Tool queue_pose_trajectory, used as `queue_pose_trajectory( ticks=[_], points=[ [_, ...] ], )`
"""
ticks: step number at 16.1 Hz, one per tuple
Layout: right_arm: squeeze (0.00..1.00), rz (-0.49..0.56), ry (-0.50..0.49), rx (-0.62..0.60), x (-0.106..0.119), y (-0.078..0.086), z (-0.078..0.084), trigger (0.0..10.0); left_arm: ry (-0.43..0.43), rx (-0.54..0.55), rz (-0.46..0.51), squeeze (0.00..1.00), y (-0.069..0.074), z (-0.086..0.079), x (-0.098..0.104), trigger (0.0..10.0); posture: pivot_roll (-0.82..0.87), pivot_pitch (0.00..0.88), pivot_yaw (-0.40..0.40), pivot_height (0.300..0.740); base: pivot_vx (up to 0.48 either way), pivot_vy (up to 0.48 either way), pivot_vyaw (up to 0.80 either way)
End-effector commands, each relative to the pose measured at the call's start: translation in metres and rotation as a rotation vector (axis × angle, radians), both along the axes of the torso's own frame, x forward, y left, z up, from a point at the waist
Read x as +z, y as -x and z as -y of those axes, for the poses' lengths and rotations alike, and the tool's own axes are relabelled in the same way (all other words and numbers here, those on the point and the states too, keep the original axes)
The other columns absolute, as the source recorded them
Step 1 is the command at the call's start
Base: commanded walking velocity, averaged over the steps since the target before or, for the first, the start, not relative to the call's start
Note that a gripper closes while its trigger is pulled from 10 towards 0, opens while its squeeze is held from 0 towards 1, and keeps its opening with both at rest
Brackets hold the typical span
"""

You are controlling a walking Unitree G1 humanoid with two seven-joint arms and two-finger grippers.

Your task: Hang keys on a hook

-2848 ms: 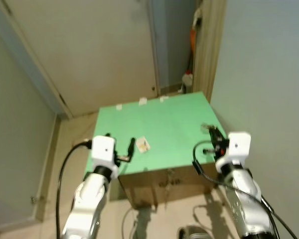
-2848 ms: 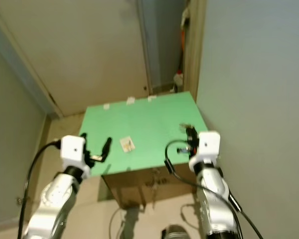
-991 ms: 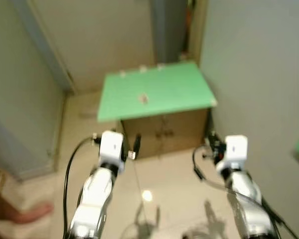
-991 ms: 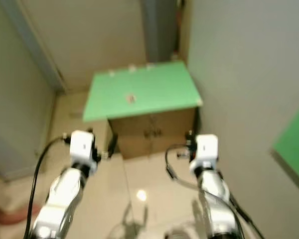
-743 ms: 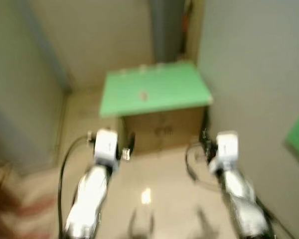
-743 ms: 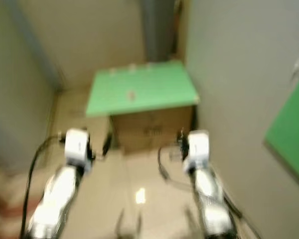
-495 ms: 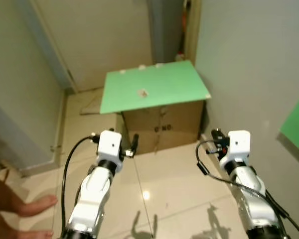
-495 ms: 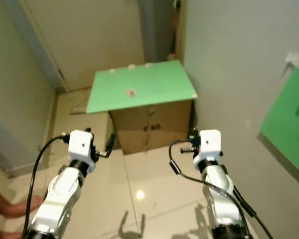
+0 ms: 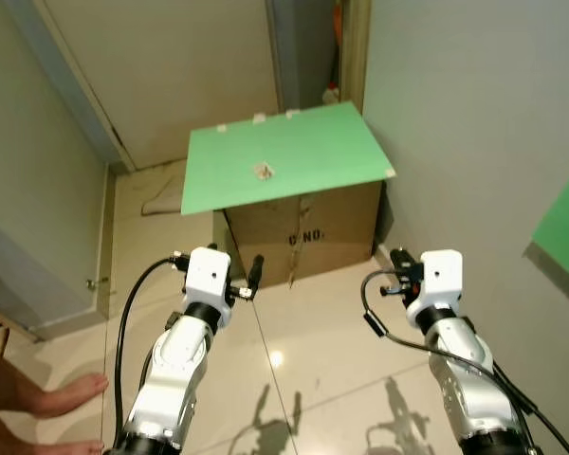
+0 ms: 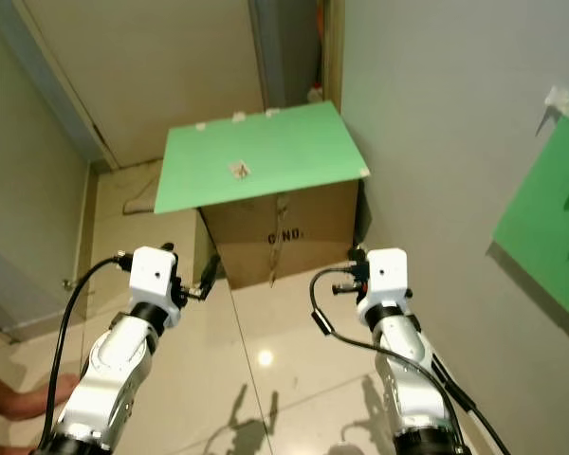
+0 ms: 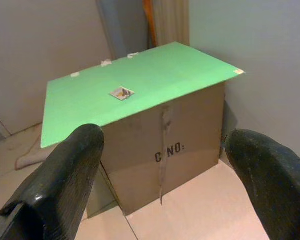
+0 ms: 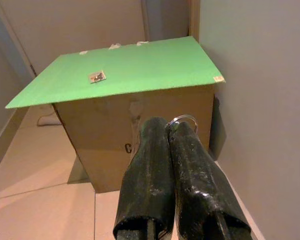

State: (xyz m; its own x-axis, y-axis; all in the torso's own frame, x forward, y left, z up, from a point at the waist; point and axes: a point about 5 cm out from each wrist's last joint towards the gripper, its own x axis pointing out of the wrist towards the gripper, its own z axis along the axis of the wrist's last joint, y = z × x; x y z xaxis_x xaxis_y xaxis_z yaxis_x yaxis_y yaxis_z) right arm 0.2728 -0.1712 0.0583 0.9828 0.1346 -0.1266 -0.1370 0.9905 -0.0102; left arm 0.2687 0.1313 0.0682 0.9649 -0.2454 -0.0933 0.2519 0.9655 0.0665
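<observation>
Metal key ring pinched between closed right fingers — seen from right wrist; left fingers spread wide.

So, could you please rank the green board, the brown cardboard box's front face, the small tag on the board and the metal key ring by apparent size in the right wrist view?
1. Green board
2. Brown cardboard box's front face
3. Metal key ring and small tag: alike; the ring is nearer, so unsure.

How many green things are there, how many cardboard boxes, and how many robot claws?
Green sheets: 2 (one on the box, one on the right wall)
Cardboard box: 1
Grippers: 2 (left gripper, right gripper)
Total: 5
</observation>
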Motion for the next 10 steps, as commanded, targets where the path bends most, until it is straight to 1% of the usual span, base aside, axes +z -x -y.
queue_pose_trajectory(
  ticks=[1, 10],
  points=[
    [0.00, 0.009, -0.007, 0.008, 0.0036, -0.0016, -0.0034, 0.0, -0.003, 0.001, -0.014, 0.00, -0.0006, -0.0044, -0.0013, 10.0, -0.23, 0.000, 0.135, 0.740, 0.000, 0.349, -0.74],
    [0.00, -0.012, -0.003, 0.011, -0.0010, 0.0022, -0.0028, 0.0, 0.020, -0.028, -0.021, 0.00, -0.0021, -0.0032, -0.0005, 10.0, -0.24, 0.000, 0.140, 0.740, 0.000, 0.475, -0.74]
  ],
)
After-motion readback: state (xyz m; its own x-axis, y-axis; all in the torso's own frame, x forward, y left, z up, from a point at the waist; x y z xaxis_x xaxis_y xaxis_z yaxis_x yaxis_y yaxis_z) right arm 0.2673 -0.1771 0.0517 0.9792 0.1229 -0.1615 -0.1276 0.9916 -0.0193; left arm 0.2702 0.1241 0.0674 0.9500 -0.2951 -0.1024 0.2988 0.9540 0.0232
